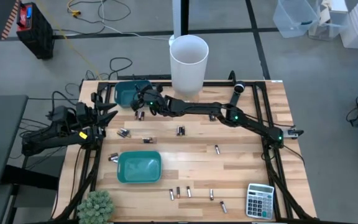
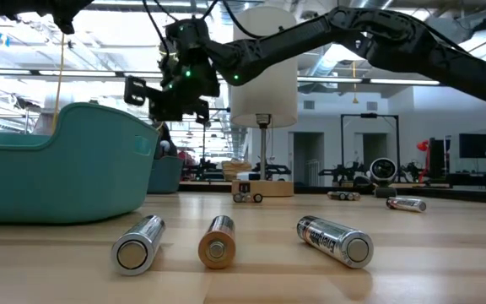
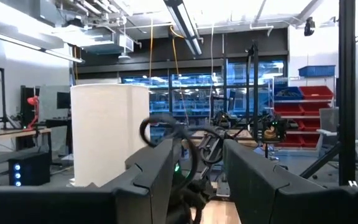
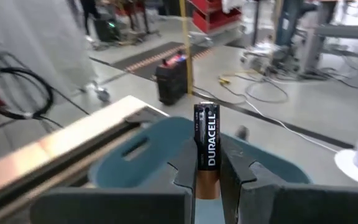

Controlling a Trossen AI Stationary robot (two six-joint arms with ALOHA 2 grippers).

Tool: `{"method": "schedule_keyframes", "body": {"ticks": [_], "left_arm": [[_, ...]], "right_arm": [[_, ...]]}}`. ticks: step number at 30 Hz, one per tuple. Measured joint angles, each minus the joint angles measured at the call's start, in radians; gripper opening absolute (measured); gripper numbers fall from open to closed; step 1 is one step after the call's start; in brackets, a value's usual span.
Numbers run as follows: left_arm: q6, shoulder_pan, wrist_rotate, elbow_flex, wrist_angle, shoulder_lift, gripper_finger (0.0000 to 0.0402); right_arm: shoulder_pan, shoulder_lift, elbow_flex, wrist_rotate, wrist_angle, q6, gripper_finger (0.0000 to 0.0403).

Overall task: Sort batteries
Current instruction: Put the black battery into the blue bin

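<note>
Right jaws point(image 4: 207, 171): we have them squeezed on one battery point(image 4: 206, 140), standing up between them, over the far bin point(image 1: 131, 92).
Left jaws point(image 3: 197, 180): we hold them apart and empty, at the left side of the tabletop point(image 1: 241, 158).
Other batteries point(image 2: 218, 241): they lie scattered on the tabletop, some near the near bin point(image 1: 139, 167).
How it feels: we think a battery is small, hard, smooth and rolls easily.
Where to grab: we would pinch it across its round middle.

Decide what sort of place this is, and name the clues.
Probably a robotics lab or workshop: two robot arms at a wooden table, stacked red and blue parts bins behind, and cables across a concrete floor.
</note>
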Motion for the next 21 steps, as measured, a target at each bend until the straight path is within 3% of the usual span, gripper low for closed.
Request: {"method": "schedule_keyframes", "body": {"ticks": [6, 21], "left_arm": [[-0.005, 0.000, 0.000, 0.000, 0.000, 0.000, 0.0138], [-0.008, 0.000, 0.000, 0.000, 0.000, 0.000, 0.0138]], "right_arm": [[-0.006, 0.000, 0.000, 0.044, -0.020, 0.035, 0.0048], [-0.019, 0.014, 0.002, 0.043, -0.093, 0.111, 0.0048]]}}
